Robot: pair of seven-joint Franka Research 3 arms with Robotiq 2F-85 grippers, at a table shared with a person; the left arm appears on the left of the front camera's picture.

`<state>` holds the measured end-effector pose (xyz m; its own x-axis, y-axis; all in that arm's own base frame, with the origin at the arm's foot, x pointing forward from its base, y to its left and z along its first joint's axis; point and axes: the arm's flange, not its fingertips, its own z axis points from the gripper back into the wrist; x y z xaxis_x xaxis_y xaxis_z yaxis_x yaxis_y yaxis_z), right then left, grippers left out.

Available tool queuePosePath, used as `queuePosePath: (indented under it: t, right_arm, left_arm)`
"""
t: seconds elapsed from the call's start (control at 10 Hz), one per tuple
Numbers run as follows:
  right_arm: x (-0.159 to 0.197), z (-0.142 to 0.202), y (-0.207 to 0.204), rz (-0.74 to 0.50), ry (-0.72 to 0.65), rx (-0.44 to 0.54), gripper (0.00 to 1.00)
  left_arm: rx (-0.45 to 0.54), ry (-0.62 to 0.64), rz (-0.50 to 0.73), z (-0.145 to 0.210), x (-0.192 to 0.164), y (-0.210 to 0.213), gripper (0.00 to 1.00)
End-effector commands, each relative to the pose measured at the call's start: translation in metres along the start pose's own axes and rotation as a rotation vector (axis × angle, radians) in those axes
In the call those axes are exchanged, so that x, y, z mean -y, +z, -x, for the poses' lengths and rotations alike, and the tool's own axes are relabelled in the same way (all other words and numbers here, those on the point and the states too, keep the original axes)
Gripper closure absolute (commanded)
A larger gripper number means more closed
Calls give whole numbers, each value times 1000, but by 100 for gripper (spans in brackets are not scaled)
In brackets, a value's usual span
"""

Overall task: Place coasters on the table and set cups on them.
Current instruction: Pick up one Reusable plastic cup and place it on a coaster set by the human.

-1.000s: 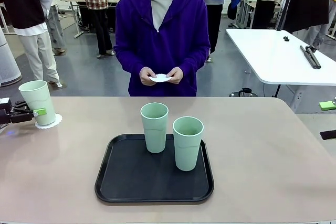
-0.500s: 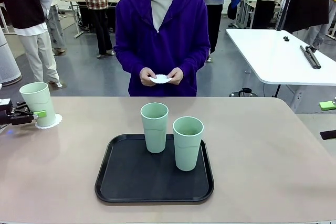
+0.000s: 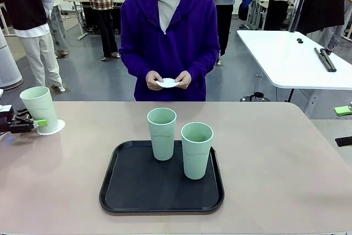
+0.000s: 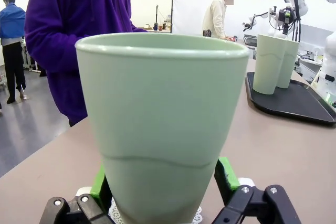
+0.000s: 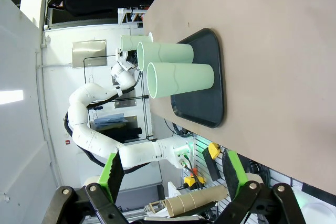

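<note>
A mint-green cup [image 3: 38, 108] stands upright on a white lacy coaster [image 3: 53, 127] at the table's [image 3: 275, 163] far left. My left gripper [image 3: 27, 123] is open around its lower part. In the left wrist view the green pads [image 4: 98, 182] flank the cup [image 4: 163, 124] near its base, with the coaster's edge [image 4: 197, 216] just below. Two more cups [image 3: 161, 133] [image 3: 196, 149] stand on the black tray [image 3: 161, 191]. The person holds another coaster [image 3: 168, 82] in both hands. My right gripper [image 5: 173, 177] is open and holds nothing, off the table's right side.
The person stands at the far edge, behind the tray. A white table [image 3: 297, 59] is at the back right. The right wrist view, rolled sideways, shows the tray [image 5: 218, 93] with its cups [image 5: 181, 80] and the left arm [image 5: 89, 103] beyond.
My left gripper's jaws have spread off the cup and drawn slightly left. The cup has settled onto its coaster. Tray, other cups and person are unchanged.
</note>
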<state>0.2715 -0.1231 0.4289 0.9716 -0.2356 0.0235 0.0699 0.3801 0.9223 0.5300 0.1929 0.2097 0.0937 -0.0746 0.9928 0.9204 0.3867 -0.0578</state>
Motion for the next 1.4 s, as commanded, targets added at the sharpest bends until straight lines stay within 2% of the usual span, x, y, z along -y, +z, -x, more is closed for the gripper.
queuePosePath:
  t: [0.0,0.9,1.3]
  right_arm:
    - [-2,-2,0,-18,-1,3,0]
    - [-2,-2,0,-18,-1,3,0]
    - [-2,-2,0,-18,-1,3,0]
  left_arm:
    - [-15,-9,25,1,-1,2,0]
    - [-42,21,52,-6,-8,23,0]
    - [-92,40,14,-9,-13,43,0]
